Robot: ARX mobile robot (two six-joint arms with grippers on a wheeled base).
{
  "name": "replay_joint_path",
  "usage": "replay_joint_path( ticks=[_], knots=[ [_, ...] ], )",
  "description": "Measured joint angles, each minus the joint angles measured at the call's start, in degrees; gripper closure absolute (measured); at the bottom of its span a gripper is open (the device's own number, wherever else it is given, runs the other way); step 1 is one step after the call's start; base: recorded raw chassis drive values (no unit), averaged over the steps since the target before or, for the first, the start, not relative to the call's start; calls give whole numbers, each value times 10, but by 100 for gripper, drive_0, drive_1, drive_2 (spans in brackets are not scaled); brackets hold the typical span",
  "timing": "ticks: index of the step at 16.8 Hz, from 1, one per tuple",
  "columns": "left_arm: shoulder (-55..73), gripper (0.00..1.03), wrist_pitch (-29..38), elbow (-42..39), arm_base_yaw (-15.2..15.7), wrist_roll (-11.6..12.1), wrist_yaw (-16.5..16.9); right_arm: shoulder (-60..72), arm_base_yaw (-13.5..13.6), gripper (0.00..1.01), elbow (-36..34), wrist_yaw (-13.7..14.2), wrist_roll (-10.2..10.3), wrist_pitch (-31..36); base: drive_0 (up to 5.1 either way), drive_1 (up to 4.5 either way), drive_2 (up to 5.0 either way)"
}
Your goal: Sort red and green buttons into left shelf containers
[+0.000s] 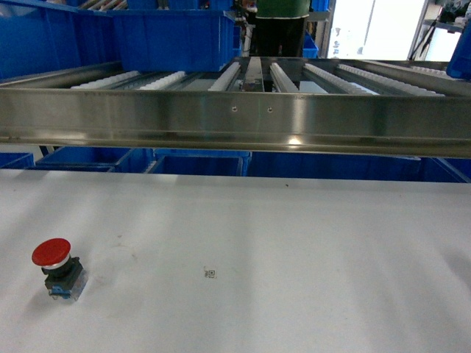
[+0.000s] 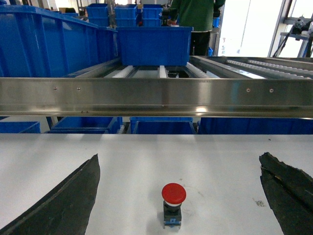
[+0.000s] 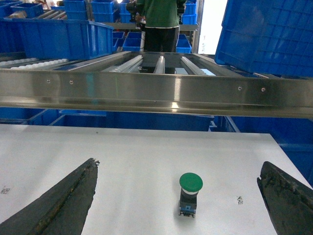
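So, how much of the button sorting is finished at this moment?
Nothing looks sorted yet. The red button stands upright on the white table, between the open fingers of the left gripper. The green button also stands on the table, between the open fingers of the right gripper. Neither is held. Both must still be picked up and placed in the blue bins.

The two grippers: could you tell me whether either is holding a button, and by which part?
Neither: both stand open, the red button and green button untouched on the table.
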Motion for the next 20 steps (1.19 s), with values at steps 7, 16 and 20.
replay_joint_path(
  ticks=[7, 16, 20],
  knots=[
    [0, 5, 0, 0, 0, 0, 0, 0, 0, 3, 0, 0, 0, 0, 0, 0, 0],
    [0, 5, 0, 0, 0, 0, 0, 0, 0, 3, 0, 0, 0, 0, 0, 0, 0],
    [10, 5, 24, 0, 7, 1, 10, 40, 37, 3, -1, 31, -5, 70, 0, 0, 0]
  ],
)
